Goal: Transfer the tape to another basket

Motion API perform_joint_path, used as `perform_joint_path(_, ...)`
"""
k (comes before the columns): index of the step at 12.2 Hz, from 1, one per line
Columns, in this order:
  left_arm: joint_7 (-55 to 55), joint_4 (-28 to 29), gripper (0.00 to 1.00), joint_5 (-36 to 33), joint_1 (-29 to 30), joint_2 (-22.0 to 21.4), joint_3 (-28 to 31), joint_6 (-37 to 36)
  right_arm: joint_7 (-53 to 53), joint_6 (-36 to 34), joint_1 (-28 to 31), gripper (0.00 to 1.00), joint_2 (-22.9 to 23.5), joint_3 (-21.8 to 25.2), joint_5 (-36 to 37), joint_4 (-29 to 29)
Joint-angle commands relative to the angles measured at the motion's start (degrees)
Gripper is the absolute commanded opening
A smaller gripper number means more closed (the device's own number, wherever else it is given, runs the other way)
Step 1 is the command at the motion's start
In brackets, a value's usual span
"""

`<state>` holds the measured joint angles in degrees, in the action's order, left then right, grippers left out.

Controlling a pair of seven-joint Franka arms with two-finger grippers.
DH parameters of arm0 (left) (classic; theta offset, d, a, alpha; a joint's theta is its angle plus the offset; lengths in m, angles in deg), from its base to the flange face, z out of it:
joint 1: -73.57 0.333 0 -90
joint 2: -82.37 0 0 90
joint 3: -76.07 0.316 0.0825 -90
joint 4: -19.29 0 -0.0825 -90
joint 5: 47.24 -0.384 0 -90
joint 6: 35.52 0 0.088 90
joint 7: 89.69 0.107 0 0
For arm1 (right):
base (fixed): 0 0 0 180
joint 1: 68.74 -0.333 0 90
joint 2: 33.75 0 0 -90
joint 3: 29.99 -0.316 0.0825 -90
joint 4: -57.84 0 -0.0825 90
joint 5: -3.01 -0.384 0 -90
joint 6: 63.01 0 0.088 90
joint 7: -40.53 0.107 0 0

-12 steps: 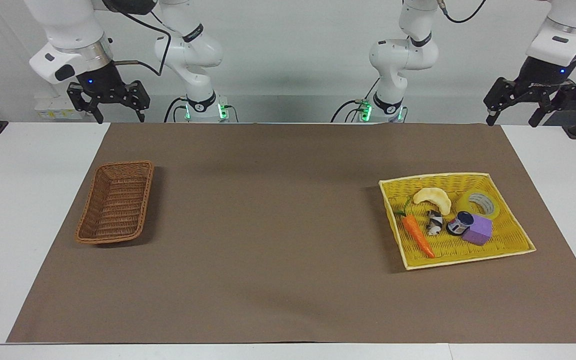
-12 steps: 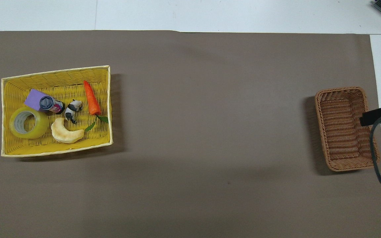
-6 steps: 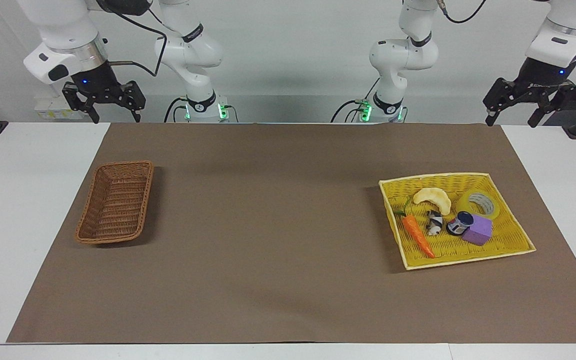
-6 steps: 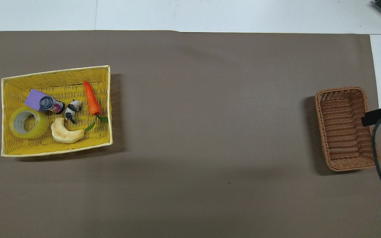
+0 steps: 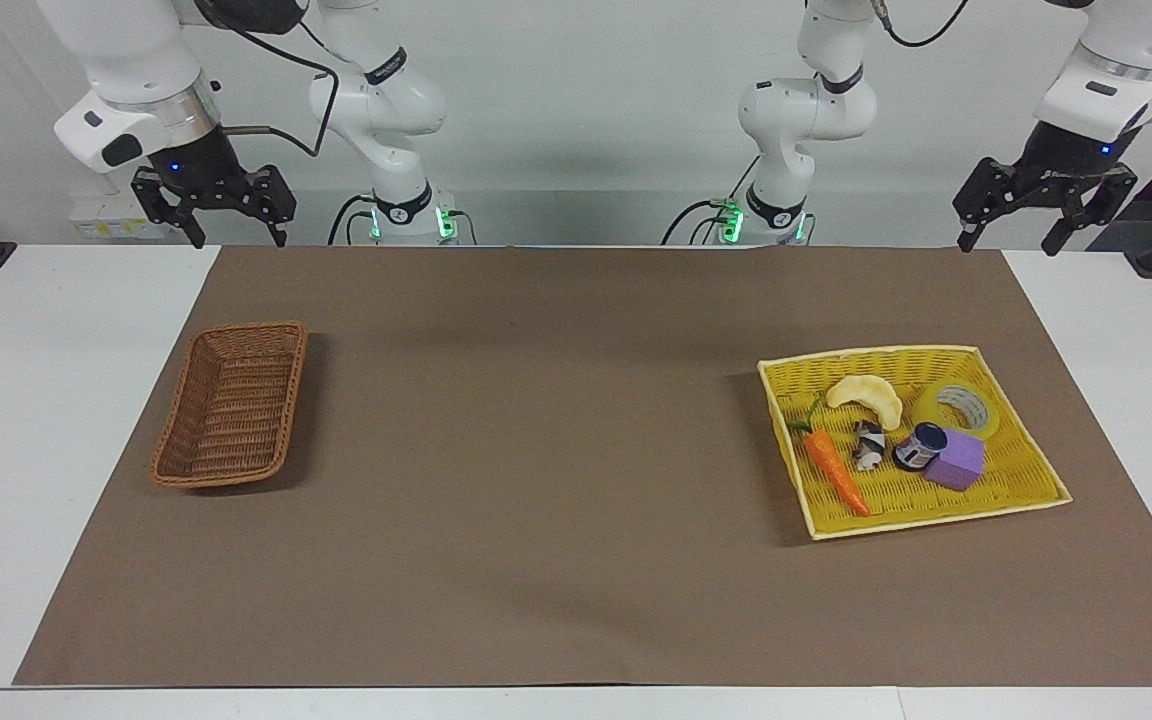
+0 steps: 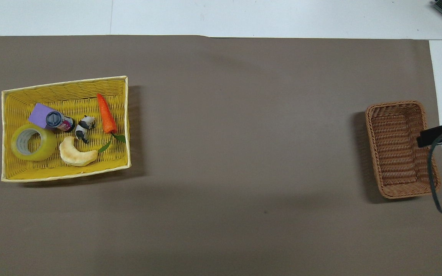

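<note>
The tape (image 5: 958, 408) (image 6: 33, 142), a yellow translucent roll with a pale core, lies flat in the yellow woven tray (image 5: 936, 520) (image 6: 65, 81), in the corner nearest the robots at the left arm's end. The basket (image 5: 231, 405) (image 6: 399, 147), narrow brown wicker, stands empty at the right arm's end of the mat. My left gripper (image 5: 1008, 240) hangs open in the air over the mat's edge at the left arm's end, well apart from the tape. My right gripper (image 5: 239, 238) hangs open over the mat's edge at the right arm's end, holding nothing.
In the yellow tray with the tape lie a purple block (image 5: 956, 462), a small dark-capped bottle (image 5: 921, 446), a black-and-white figurine (image 5: 869, 445), an orange carrot (image 5: 836, 470) and a pale crescent pastry (image 5: 868, 396). A brown mat (image 5: 536, 450) covers the table.
The left gripper has drifted a little toward the table's middle. The right gripper has shifted only slightly. Tape and basket have not moved.
</note>
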<state>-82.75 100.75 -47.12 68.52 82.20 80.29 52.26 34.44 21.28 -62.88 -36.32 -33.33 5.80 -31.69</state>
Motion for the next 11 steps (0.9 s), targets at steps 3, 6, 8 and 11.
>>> perform_joint_path(3, 6.1, 5.2, 1.0, 0.2, 0.4, -1.9, 1.1, 3.3, 1.2, 1.2, 0.6, 1.0, -2.4, -0.5, -1.3, -3.3)
perform_joint_path(6, 13.9, 10.3, 1.0, 0.7, 3.3, -1.9, 1.1, 7.7, 1.2, 1.3, 0.6, 1.0, -2.6, -0.5, -1.3, -3.7)
perform_joint_path(8, 18.7, 16.0, 1.0, 0.8, 4.4, -1.8, 1.1, 13.4, 1.3, 1.3, 0.6, 1.0, -2.8, -0.5, -2.1, -4.0)
perform_joint_path(11, 29.5, 24.9, 1.0, 0.9, 8.5, -1.7, 1.1, 22.2, 1.3, 1.3, 0.5, 1.0, -2.8, -0.5, -2.3, -4.0)
